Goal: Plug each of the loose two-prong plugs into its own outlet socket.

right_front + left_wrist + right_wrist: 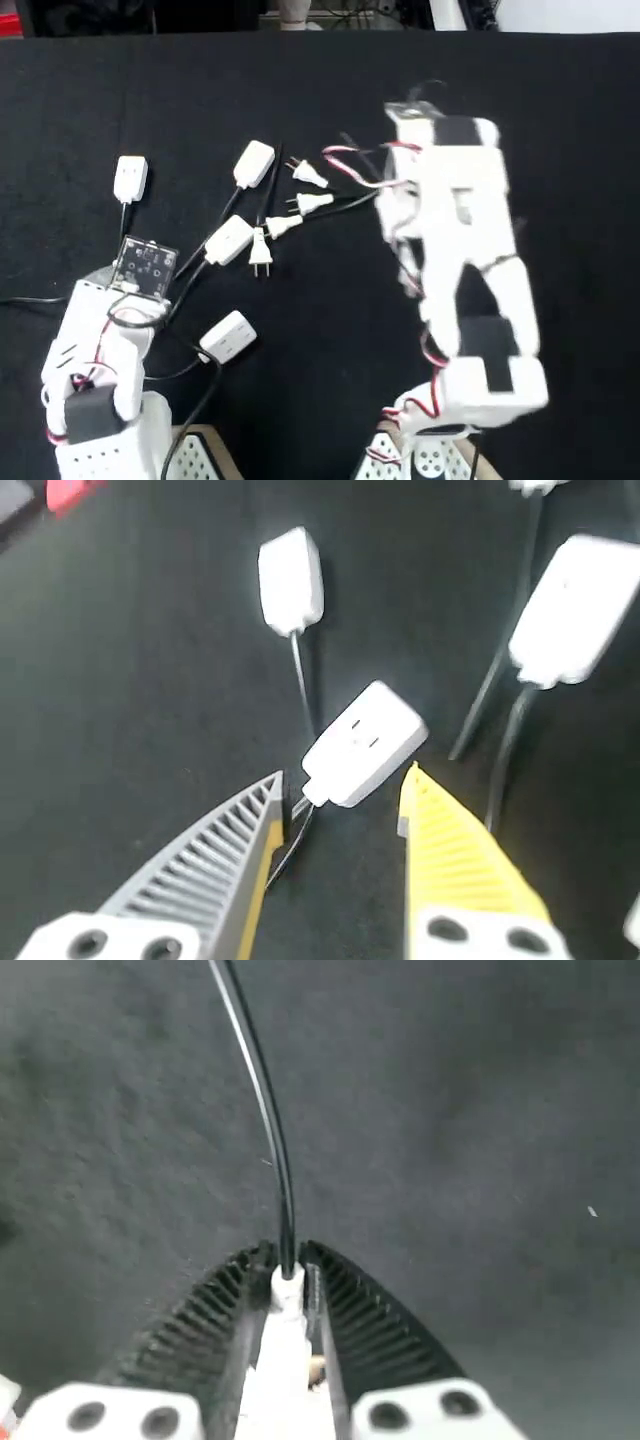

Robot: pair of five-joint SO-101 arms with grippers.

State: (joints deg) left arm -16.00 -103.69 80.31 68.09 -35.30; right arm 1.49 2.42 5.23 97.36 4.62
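Right tool (285, 1251) clamped on plug (283, 1345); left tool (344, 774) spread over socket (365, 740).

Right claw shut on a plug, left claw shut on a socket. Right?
Not the left. The left wrist view shows the left claw open, the socket lying between its spread tips. The right claw is shut on a plug, as you said.

Seen from above: four white outlet sockets (229, 240), four two-prong plugs (260, 252) and two arms (470, 270).
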